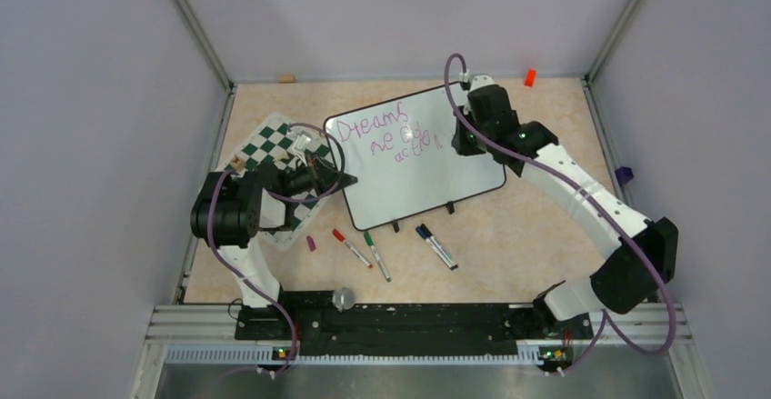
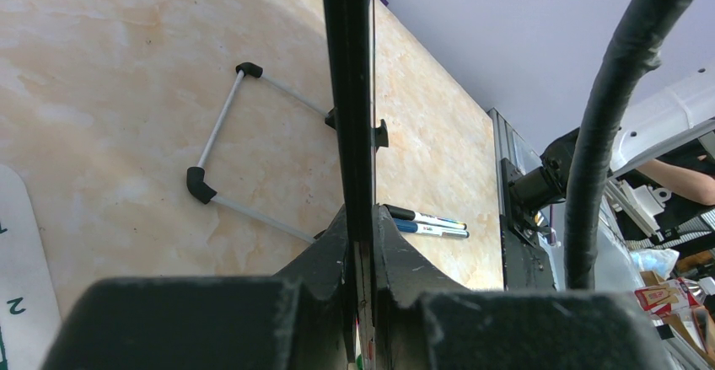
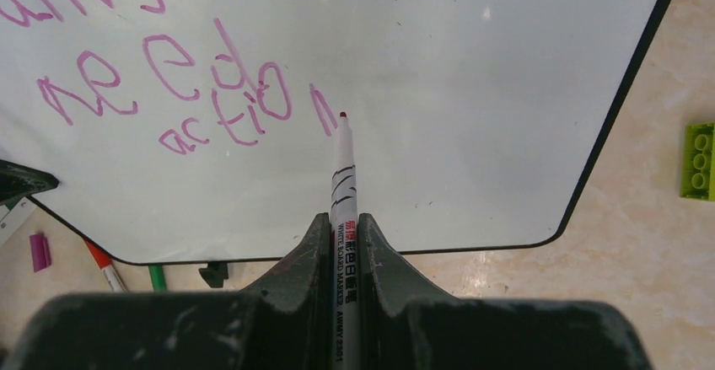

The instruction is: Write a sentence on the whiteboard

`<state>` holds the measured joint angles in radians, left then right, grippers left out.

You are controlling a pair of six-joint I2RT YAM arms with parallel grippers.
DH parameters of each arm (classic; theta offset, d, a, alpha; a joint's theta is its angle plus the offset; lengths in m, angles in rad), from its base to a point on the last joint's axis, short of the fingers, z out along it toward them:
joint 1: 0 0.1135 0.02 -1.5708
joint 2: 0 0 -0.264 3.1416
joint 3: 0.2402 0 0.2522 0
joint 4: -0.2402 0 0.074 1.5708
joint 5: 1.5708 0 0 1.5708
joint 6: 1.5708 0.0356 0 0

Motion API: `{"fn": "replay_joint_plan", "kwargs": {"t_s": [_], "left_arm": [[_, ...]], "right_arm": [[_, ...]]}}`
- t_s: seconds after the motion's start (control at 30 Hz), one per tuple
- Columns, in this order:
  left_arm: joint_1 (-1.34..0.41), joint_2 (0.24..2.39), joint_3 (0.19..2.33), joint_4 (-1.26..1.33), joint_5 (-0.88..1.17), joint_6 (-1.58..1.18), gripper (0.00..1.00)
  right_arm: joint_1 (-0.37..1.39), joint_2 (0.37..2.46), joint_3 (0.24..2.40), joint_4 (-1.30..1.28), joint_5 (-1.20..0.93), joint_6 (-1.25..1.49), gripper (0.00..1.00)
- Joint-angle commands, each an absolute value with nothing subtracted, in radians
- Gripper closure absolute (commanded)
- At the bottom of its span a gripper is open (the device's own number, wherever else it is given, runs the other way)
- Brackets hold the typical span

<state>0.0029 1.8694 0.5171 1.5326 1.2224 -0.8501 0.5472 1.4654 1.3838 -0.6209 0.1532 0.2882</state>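
Note:
The whiteboard (image 1: 436,176) lies tilted mid-table, with its thin black frame. The sentence (image 1: 380,135) is in purple-pink letters: "Dreams", then "need", then "actio" and one more stroke. In the right wrist view the sentence (image 3: 169,75) fills the upper left of the whiteboard (image 3: 472,92). My right gripper (image 3: 343,222) is shut on a white marker (image 3: 343,172), whose tip rests just right of the last stroke. My left gripper (image 2: 361,218) is shut on the whiteboard's black edge (image 2: 346,67), which rises straight up between the fingers. From above, the left gripper (image 1: 332,179) sits at the board's left side and the right gripper (image 1: 459,140) over its upper right.
A green-and-white chess mat (image 1: 273,149) lies under the left arm. Red (image 1: 350,246), green (image 1: 376,254) and blue-and-black markers (image 1: 436,246) and a purple cap (image 1: 311,244) lie in front of the board. A green brick (image 3: 698,159) sits to the board's right, an orange piece (image 1: 529,77) at the back.

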Motion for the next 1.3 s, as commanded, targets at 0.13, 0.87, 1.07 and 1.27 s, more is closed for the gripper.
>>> {"fn": "replay_joint_plan", "kwargs": {"t_s": [0.13,0.87,1.07,1.27], "left_arm": [[-0.007,1.876,0.517,1.620,1.319,-0.774,1.00],[-0.006,1.869,0.510,1.619,1.316,-0.775,1.00],[-0.006,1.869,0.511,1.619,1.316,-0.774,1.00],[-0.006,1.870,0.512,1.620,1.317,-0.773,1.00]], "right_arm": [[0.623,1.353,1.277,-0.529,0.183,0.310,1.00],[0.732,1.420,1.197,-0.409,0.219,0.324,1.00],[0.745,1.439,1.193,-0.400,0.221,0.311,1.00],[0.747,1.453,1.190,-0.399,0.224,0.311,1.00]]}}
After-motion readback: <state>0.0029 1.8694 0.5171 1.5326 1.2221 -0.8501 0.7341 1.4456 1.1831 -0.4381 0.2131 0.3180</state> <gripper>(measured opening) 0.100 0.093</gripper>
